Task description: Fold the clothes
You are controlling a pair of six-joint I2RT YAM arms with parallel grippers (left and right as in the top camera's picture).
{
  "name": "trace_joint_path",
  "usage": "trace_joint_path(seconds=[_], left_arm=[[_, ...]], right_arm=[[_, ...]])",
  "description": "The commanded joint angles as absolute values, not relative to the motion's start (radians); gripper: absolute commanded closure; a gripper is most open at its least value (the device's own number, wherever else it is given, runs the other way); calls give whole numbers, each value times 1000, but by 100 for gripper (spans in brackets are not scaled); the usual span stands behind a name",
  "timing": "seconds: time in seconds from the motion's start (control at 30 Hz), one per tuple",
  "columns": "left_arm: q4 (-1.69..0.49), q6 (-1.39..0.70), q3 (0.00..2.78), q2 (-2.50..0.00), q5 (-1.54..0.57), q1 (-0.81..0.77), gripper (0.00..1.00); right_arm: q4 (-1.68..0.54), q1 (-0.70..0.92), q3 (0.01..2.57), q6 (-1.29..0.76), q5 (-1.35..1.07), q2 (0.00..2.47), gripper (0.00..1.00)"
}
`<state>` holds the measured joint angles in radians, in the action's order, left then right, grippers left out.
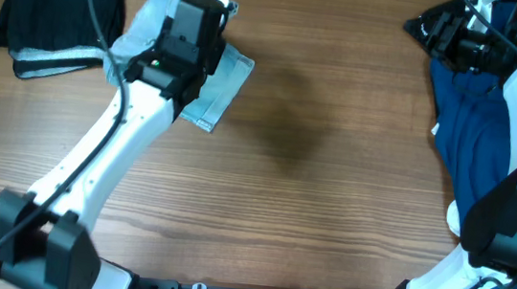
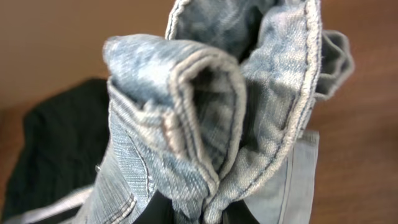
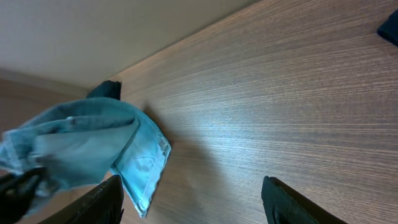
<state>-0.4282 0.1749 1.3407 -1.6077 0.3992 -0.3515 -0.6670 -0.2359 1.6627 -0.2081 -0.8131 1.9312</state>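
Observation:
The light-blue denim shorts (image 1: 221, 88) are bunched at the table's far left, partly hidden under my left arm. My left gripper (image 2: 205, 214) is shut on a thick fold of the shorts (image 2: 205, 106) and holds them off the table. A black garment (image 1: 60, 3) lies folded at the far left corner and shows in the left wrist view (image 2: 56, 149). A navy-blue garment (image 1: 476, 138) lies in a heap at the right edge. My right gripper (image 3: 193, 202) is open and empty, above the right side, facing the shorts (image 3: 93, 146).
A grey-white strip of cloth (image 1: 51, 60) sticks out under the black garment. The right arm's base stands beside the navy heap at the near right. Bare wooden table (image 1: 331, 191) lies between the two arms.

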Motion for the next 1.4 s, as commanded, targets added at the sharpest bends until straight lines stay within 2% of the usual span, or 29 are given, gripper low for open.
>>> trace_joint_path(seconds=[0.0,0.23,0.47,0.63,0.73,0.9,1.0,1.17,1.23,1.37], left_arm=[[-377,203,1351,-1509,440,-331,96],[-451,218,1350,-1553,410,-305,96],[-587,258,1350,-1742,224,-306,92],[-596,246,1350,-1847,124,-319,96],[-561,150,1364,-1812,220,-308,96],[-553,47,1475,-1682,513,-283,96],[-542,-11,1480,-1640,590,-253,96],[-546,-143,1480,-1636,715,-225,96],[-548,-162,1480,-1636,812,-225,96],[-559,-170,1480,-1636,821,-225,96]], right_arm=[[-668,-229,1660,-210,-808,1945,28],[-675,-229,1660,-210,-809,1945,28],[-674,-229,1660,-208,-808,1945,28],[-675,-229,1660,-207,-807,1945,28],[-674,-229,1660,-205,-807,1945,28],[-687,-212,1660,-205,-804,1945,28],[-697,-150,1660,-184,-802,1946,28],[-609,80,1660,-230,-736,2008,28],[-496,189,1660,-305,-733,2074,28],[-155,374,1660,-497,-768,2225,30]])
